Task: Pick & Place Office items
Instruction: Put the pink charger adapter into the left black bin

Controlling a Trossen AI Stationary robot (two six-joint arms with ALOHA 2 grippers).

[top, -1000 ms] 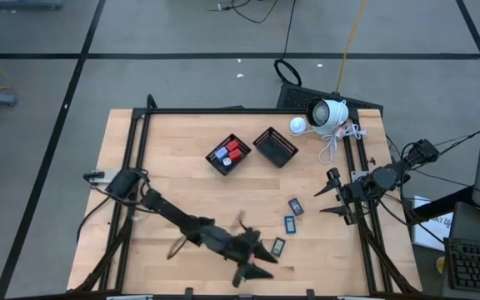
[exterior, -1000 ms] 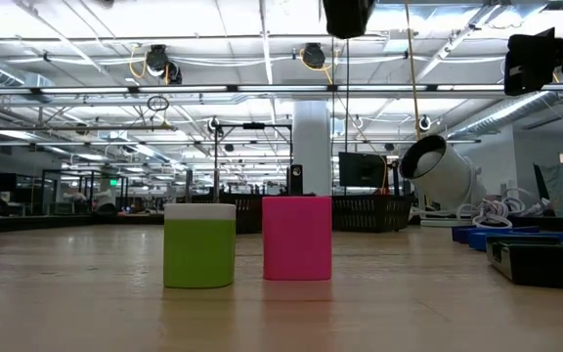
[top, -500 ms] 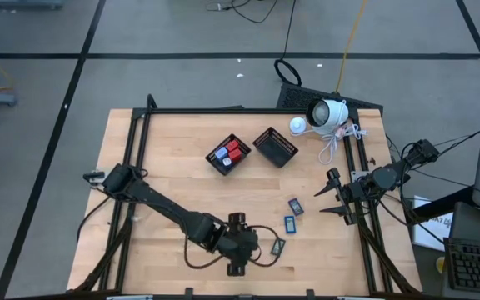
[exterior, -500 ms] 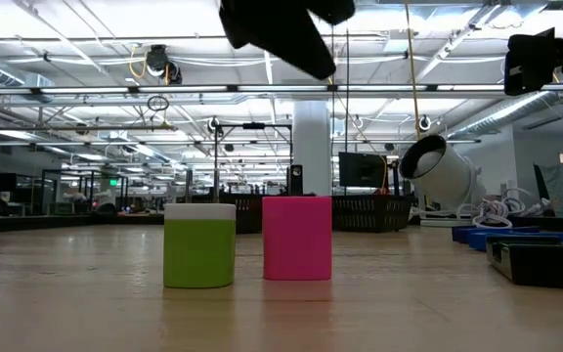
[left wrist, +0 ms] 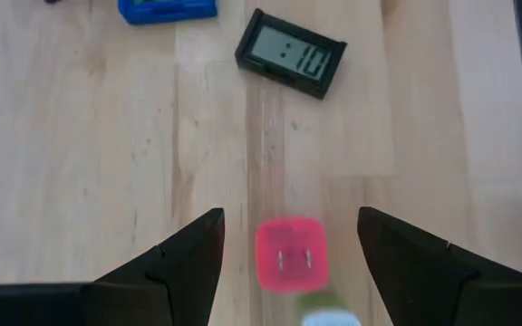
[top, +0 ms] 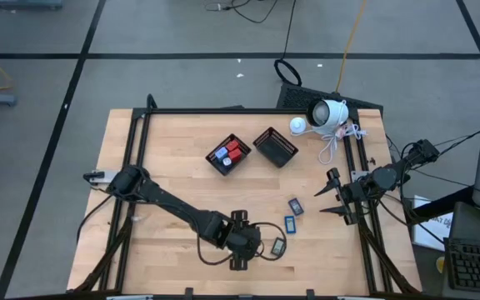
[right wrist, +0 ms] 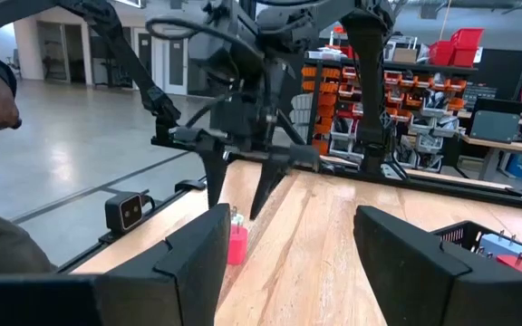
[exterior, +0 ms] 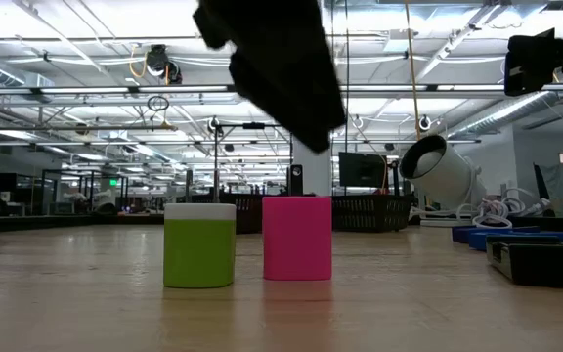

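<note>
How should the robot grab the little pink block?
From straight above, pinching two opposite flat sides. The pink block stands upright on the table, and the open left end effector is still above it. Watch the green block close beside.

Two black mesh baskets [top: 275, 147], white camera [top: 327, 113] beside them.

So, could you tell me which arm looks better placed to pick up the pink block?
The left. Its open gripper hangs right above the pink block, which sits below the fingers. The right gripper waits at the table's right edge, far off.
</note>
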